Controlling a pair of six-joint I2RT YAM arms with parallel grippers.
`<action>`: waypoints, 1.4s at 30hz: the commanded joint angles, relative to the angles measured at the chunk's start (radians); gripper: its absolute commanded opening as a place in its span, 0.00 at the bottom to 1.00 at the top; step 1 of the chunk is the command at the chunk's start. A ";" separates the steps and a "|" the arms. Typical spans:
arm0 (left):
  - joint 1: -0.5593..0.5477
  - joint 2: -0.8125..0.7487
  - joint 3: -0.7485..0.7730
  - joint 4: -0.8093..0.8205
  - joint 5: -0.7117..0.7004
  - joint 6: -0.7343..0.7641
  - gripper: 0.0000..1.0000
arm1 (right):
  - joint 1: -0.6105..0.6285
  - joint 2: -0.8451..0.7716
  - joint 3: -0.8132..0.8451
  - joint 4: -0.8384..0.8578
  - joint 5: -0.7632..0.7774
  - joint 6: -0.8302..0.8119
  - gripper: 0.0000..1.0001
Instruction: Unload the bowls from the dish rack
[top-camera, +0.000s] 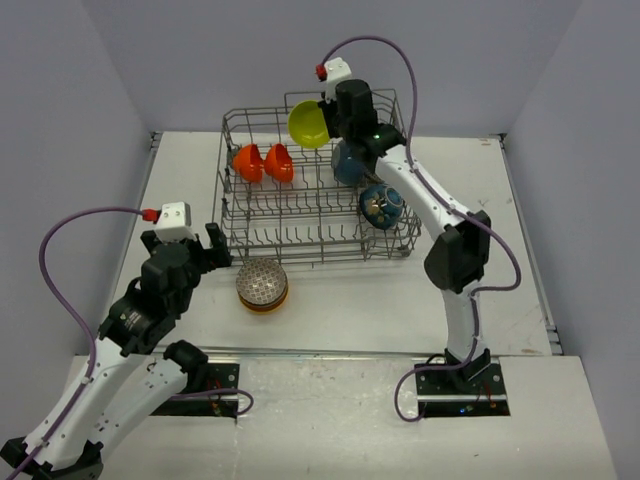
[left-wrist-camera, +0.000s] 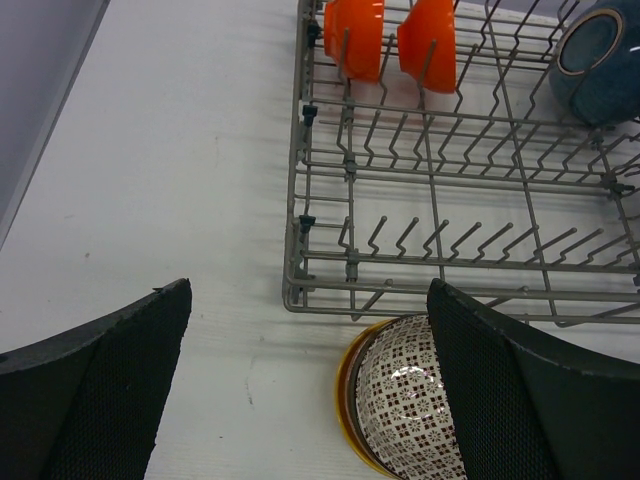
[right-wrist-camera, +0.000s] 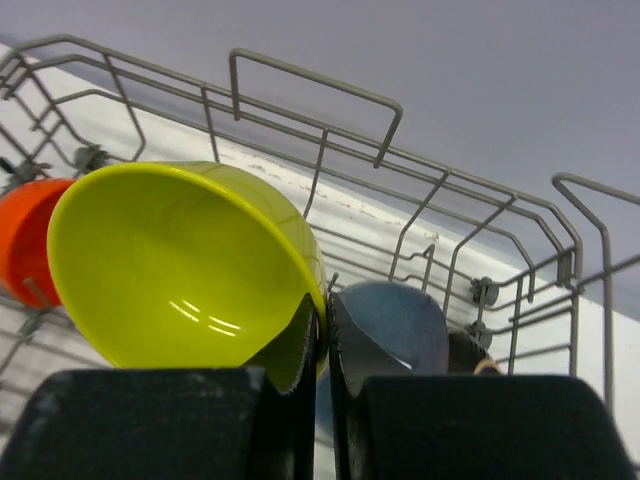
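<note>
While the left tool (left-wrist-camera: 300, 390) hangs spread apart just in front of the dish rack (top-camera: 318, 190), a patterned bowl (top-camera: 262, 285) rests on the tabletop (top-camera: 350, 300) against the rack's near edge; at its far side, the right tool (right-wrist-camera: 322, 400) pinches the yellow-green bowl's (right-wrist-camera: 180, 265) rim.

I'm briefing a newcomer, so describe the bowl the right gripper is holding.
Look at the grey wire dish rack, at its far rim. The right gripper pinches the rim of a yellow-green bowl there, the only bowl lifted above the tines and plain lime.
</note>
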 joint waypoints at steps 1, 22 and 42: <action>0.002 0.000 -0.008 0.025 -0.027 0.021 1.00 | 0.004 -0.230 -0.003 -0.160 -0.071 0.187 0.00; 0.003 -0.032 0.000 0.007 -0.053 0.001 1.00 | 0.200 -1.006 -1.250 -0.243 -0.362 0.645 0.00; 0.002 -0.031 -0.001 0.005 -0.050 0.001 1.00 | 0.200 -0.778 -1.393 -0.063 -0.298 0.734 0.00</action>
